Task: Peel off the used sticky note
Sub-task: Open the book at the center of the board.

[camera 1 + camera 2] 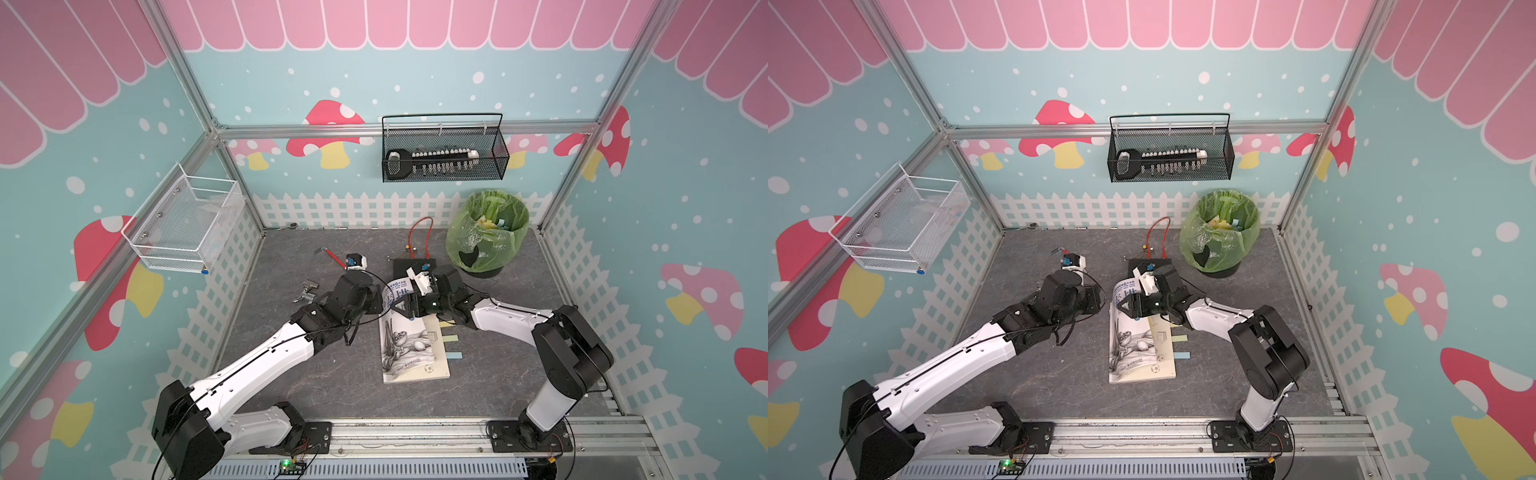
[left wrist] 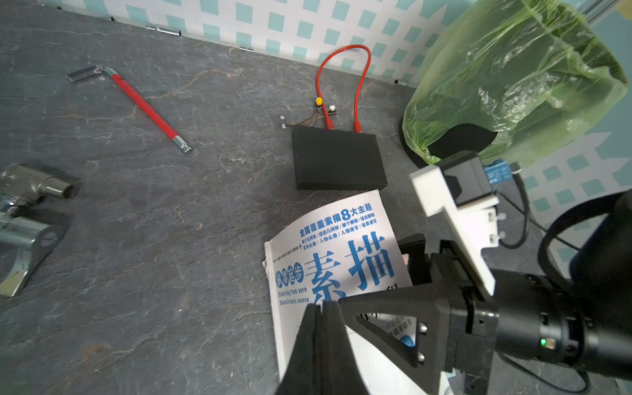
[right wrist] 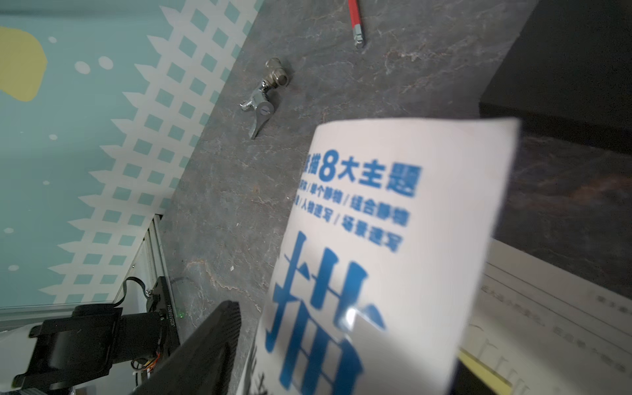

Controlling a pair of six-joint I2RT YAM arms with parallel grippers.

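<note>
1. Waste bin, black, lined with a translucent green plastic bag point(image 1: 488, 239). It stands at the far right of the table, well apart from the notes. I judge it the probable drop point.
2. Paperback sketching book, white, open on a page of pencil drawings point(image 1: 409, 353). It lies flat between the two arms. Its glossy white front cover with blue characters point(image 2: 342, 236) stands lifted and curled.
3. Right gripper point(image 1: 409, 306). The black jaws stand well apart with the thin cover between them, so nothing is pinched.
4. Left gripper point(image 2: 321, 309). The fingers are pressed together in front of the lower cover. I cannot tell whether they catch a sliver of it.
5. Sticky notes point(image 1: 451, 338). Three small paper strips, pale yellow, green and blue, stick out of the book's right edge, near the right arm's wrist. I cannot tell which one is the used note.
6. Handling, judged:
   - The notes are very light, limp and easy to crease or tear.
   - The adhesive end is hidden between the pages.
   - Take hold of the free end that sticks out and pull slowly along the page.
   - Keep the book pinned down, or it may lift with the note.
7. Coverage by view:
   - Both top views show all three strips and how the two arms are placed.
   - The left wrist view shows no strips, but it gives the clearest look at both sets of jaws and the cover's print.
   - The right wrist view shows the cover close and blurred, with a yellow patch at its lower corner that may be a note.
</note>
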